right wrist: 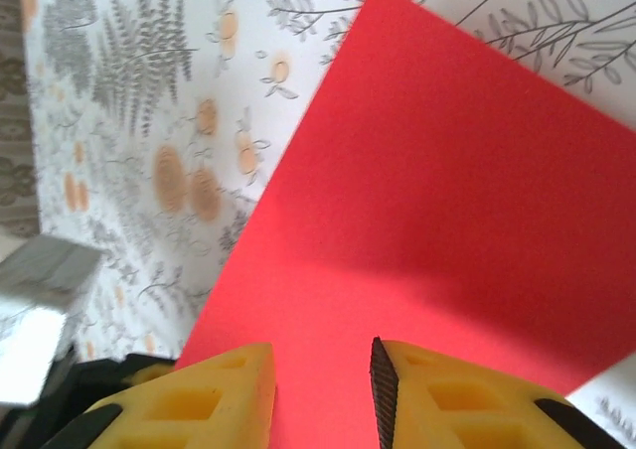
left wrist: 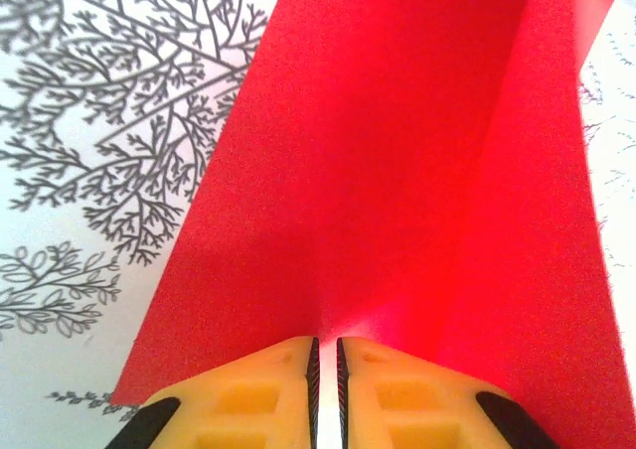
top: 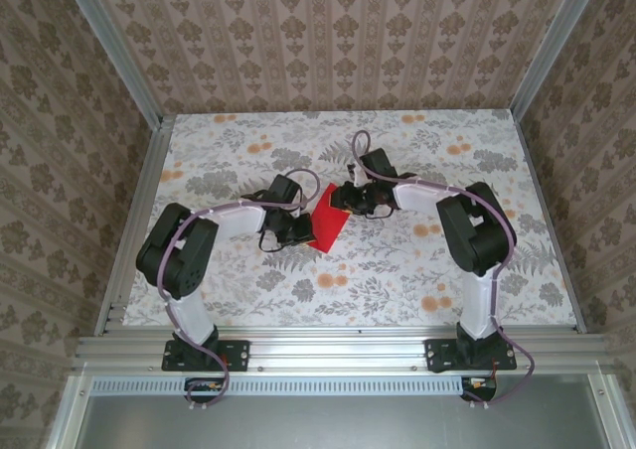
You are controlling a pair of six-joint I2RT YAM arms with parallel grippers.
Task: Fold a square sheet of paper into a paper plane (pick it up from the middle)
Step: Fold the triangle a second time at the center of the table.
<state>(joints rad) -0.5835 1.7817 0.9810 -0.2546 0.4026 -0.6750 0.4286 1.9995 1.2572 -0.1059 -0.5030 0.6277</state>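
square sheet of paper [top: 329,228]: red, lying askew near mid-surface | left hand [top: 298,232]: at its left edge | right hand [top: 348,199]: at its upper corner | surface [top: 417,280]: floral print | arms: both bent inward, elbows out

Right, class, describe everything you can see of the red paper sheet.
The bright red square sheet of paper is thin, plain and matte. It is bent along one crease into a shallow V and sits over the middle of the floral table, between the arms. The left gripper is slightly open at its edge. The right gripper stands open at another edge.
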